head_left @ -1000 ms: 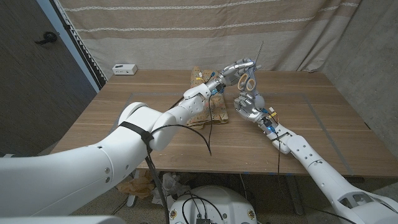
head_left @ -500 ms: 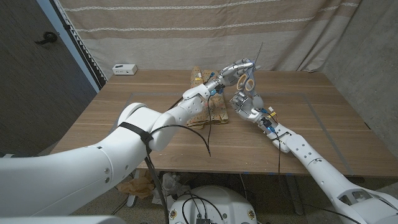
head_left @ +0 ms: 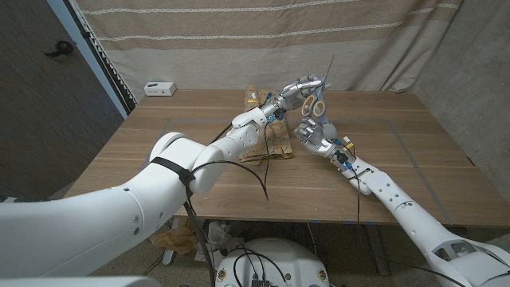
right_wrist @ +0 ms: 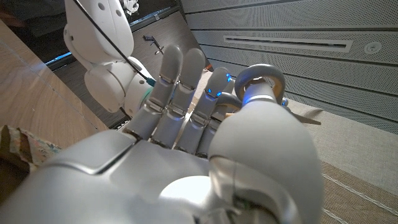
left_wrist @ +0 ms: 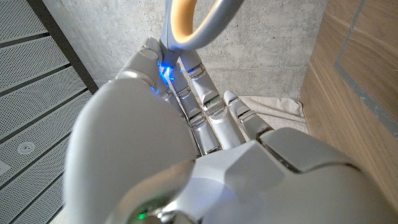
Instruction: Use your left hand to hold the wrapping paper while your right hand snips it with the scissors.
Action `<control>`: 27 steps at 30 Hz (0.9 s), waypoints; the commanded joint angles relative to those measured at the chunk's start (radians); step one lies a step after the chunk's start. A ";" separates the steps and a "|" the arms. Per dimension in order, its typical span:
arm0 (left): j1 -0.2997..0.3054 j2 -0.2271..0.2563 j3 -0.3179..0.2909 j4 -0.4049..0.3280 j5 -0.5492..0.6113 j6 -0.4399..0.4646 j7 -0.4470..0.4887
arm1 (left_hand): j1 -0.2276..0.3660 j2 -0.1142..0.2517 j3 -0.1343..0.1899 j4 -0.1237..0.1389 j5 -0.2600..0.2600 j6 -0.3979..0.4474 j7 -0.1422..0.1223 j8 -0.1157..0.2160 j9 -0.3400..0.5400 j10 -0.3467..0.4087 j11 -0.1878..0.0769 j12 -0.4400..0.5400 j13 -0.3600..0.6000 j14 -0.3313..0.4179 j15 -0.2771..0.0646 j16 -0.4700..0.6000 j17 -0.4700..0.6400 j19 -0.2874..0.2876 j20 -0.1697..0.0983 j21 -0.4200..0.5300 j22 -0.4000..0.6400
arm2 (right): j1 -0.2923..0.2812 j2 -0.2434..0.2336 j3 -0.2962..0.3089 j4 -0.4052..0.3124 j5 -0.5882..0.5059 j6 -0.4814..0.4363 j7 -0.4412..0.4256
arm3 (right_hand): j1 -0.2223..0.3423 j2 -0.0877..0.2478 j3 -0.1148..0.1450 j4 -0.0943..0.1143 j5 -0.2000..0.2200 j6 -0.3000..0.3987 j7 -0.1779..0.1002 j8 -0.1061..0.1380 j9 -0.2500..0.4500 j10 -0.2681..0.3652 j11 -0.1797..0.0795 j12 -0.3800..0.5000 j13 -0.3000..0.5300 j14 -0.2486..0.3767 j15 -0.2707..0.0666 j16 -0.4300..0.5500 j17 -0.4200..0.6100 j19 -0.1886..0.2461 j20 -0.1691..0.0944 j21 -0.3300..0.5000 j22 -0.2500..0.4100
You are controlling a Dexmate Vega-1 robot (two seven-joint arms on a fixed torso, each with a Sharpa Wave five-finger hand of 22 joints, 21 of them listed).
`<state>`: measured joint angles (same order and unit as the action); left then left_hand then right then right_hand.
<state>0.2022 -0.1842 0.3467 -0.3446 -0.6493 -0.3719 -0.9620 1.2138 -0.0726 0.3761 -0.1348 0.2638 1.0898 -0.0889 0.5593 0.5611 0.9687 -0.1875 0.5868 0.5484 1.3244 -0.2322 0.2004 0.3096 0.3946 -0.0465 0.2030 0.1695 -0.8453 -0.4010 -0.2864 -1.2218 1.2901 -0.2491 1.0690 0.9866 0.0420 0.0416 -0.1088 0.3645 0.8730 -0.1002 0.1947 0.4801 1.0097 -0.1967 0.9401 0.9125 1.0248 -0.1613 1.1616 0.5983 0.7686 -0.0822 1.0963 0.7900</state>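
Note:
My left hand (head_left: pixel 299 89) holds the scissors (head_left: pixel 318 102) upright above the table, with the orange-lined handles low and the thin blades pointing up. One handle loop (left_wrist: pixel 193 22) shows just past the left fingers (left_wrist: pixel 193 118). My right hand (head_left: pixel 314 132) stands right under the handles with its fingers (right_wrist: pixel 180 87) curled. A grey loop (right_wrist: pixel 262 79) sits by its thumb, and I cannot tell if the thumb is through it. The brown patterned wrapping paper (head_left: pixel 275 142) lies on the wooden table (head_left: pixel 398 151) beneath my left wrist, with neither hand on it.
A small white box (head_left: pixel 159 88) sits at the table's far left corner. More brown paper (head_left: pixel 253 96) lies at the far edge behind the left arm. A curtain hangs behind the table. Black cable loops off my left forearm (head_left: pixel 239 163).
The right hand has edged slightly closer to the scissors' handles. The left hand and scissors have barely shifted.

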 commanded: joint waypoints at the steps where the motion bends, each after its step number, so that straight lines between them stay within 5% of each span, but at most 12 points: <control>1: 0.004 0.009 0.016 -0.003 0.010 -0.045 -0.004 | 0.072 0.074 0.008 0.001 0.006 0.013 0.003 0.011 -0.001 0.004 0.000 0.007 0.000 0.006 -0.008 0.007 0.003 0.012 -0.132 -0.002 0.005 | -0.001 -0.029 -0.002 -0.025 -0.038 0.041 -0.026 | -0.007 -0.005 -0.016 -0.002 0.008 -0.006 0.001 -0.006 -0.016 0.026 0.002 0.005 -0.012 0.030 -0.064 0.005 -0.012 0.023 -0.127 0.029 0.016; 12: 0.008 0.013 0.031 -0.005 0.005 -0.064 -0.020 | 0.075 0.070 0.007 -0.002 0.005 0.017 0.007 0.012 -0.003 0.009 0.000 0.011 -0.003 0.010 -0.008 0.009 0.005 0.016 -0.132 -0.002 0.006 | 0.007 -0.054 -0.002 -0.042 -0.062 0.075 -0.057 | -0.010 -0.018 -0.047 -0.003 0.023 0.037 0.018 -0.006 -0.072 0.148 0.002 0.053 -0.018 0.107 -0.065 0.024 -0.033 0.093 -0.127 0.108 0.045; 18: 0.012 0.016 0.037 -0.007 0.002 -0.086 -0.025 | 0.075 0.071 0.008 -0.001 0.005 0.019 0.008 0.013 -0.004 0.008 0.001 0.010 -0.006 0.010 -0.008 0.009 0.006 0.017 -0.132 -0.003 0.006 | 0.018 -0.060 -0.013 -0.044 -0.073 0.084 -0.041 | -0.011 -0.025 -0.064 -0.002 0.032 0.005 0.035 -0.012 -0.107 0.172 0.001 0.079 0.014 0.160 -0.065 0.032 -0.045 0.147 -0.127 0.185 0.103; 27: 0.014 0.021 0.039 -0.007 -0.006 -0.107 -0.021 | 0.076 0.069 0.009 -0.002 0.005 0.019 0.006 0.012 -0.006 0.010 0.002 0.012 -0.006 0.011 -0.008 0.009 0.007 0.018 -0.132 -0.004 0.006 | 0.042 -0.077 -0.050 -0.043 -0.106 0.095 0.031 | -0.008 -0.033 -0.078 -0.003 0.043 0.015 0.039 -0.007 -0.136 0.173 0.000 0.082 0.026 0.179 -0.065 0.030 -0.051 0.141 -0.127 0.208 0.121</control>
<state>0.2130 -0.1691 0.3793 -0.3508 -0.6476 -0.4552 -0.9845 1.2139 -0.0728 0.3784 -0.1332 0.2614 1.1040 -0.0858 0.5672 0.5549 0.9672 -0.1860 0.5916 0.5395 1.3281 -0.2357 0.2057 0.3144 0.4055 -0.0466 0.1995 0.1694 -0.8275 -0.4607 -0.3038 -1.2646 1.2181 -0.1720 1.0357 0.9738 0.0206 -0.0309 -0.1094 0.3997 0.8818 -0.0628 0.1809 0.3484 1.1774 -0.1966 1.0173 0.9334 1.1918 -0.2286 1.1887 0.5466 0.9025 -0.1232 1.2894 0.8997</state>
